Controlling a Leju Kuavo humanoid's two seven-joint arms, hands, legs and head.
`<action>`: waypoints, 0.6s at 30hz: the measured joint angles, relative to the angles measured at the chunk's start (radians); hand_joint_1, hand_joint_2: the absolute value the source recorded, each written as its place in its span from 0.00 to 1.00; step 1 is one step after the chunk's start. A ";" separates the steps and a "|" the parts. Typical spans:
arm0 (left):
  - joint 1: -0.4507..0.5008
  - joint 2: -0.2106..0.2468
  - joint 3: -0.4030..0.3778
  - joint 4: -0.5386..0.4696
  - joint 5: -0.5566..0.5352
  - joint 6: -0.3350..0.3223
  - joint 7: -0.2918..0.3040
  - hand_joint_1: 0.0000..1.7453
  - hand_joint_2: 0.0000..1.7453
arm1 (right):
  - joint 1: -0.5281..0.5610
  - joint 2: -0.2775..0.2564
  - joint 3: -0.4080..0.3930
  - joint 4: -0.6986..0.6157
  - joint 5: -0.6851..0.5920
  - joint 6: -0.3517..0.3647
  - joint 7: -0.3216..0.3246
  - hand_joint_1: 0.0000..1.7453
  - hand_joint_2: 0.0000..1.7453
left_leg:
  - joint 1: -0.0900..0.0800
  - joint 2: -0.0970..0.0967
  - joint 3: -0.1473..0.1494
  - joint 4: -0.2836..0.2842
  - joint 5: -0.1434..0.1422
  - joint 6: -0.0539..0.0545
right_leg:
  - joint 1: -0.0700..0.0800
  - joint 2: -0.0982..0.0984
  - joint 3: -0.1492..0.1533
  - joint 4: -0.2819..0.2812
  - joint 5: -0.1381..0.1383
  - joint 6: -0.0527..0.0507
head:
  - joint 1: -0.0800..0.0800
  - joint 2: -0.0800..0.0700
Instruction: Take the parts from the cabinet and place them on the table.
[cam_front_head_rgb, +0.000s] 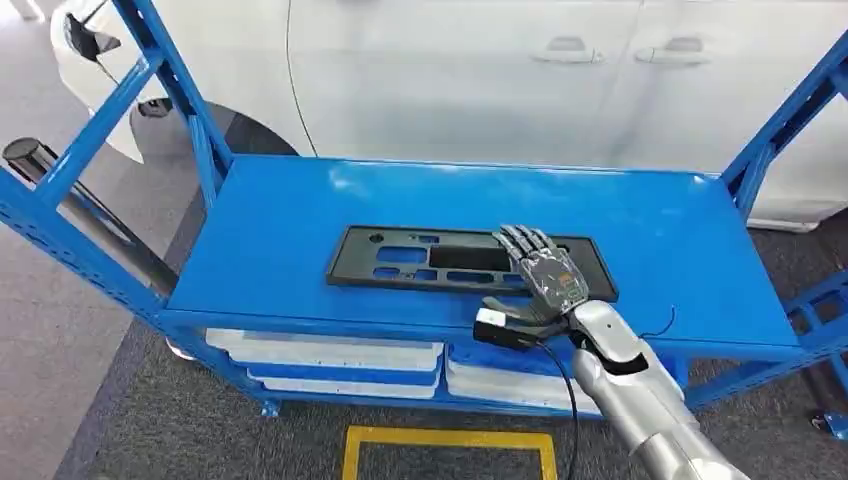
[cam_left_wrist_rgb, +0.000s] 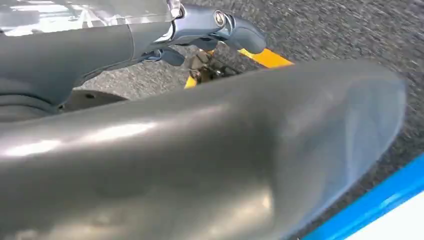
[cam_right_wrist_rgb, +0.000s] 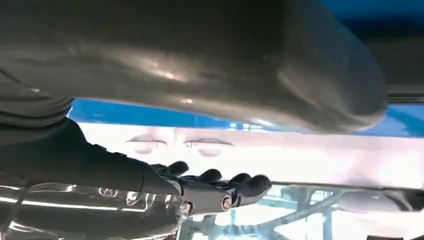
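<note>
A flat black plastic panel with rectangular cut-outs (cam_front_head_rgb: 455, 262) lies lengthwise on the top shelf of the blue metal rack (cam_front_head_rgb: 300, 210). The robot's right hand (cam_front_head_rgb: 540, 272) lies palm down over the panel's right end, fingers extended flat across it and the thumb at the near edge; whether it actually grips the part cannot be told. The rest of the panel stretches away to the hand's left. Beyond the hand stands a white car (cam_front_head_rgb: 480, 70). The left hand (cam_left_wrist_rgb: 210, 30) hangs over grey carpet (cam_left_wrist_rgb: 345, 30), fingers loosely apart, holding nothing.
</note>
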 joint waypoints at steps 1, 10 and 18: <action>0.000 0.000 0.000 0.000 0.000 0.000 0.000 0.00 0.00 | -0.008 0.003 0.002 0.015 0.003 -0.008 0.003 0.00 0.00 | 0.002 0.000 -0.033 0.073 -0.038 -0.004 | 0.000 -0.001 -0.001 0.000 -0.001 -0.003 | -0.001 0.000; 0.002 0.002 0.008 0.000 0.000 0.000 0.000 0.00 0.00 | -0.031 0.037 0.015 0.098 0.016 -0.022 0.016 0.00 0.00 | -0.001 -0.001 0.020 -0.055 0.043 0.010 | 0.010 0.006 0.003 0.013 -0.013 0.008 | -0.001 0.000; 0.001 0.002 0.008 0.000 0.000 -0.002 0.002 0.00 0.00 | -0.039 0.041 0.025 0.141 0.018 -0.022 0.020 0.00 0.00 | 0.005 0.000 0.021 -0.068 0.056 0.041 | 0.001 0.004 -0.118 0.271 -0.148 0.044 | 0.005 0.000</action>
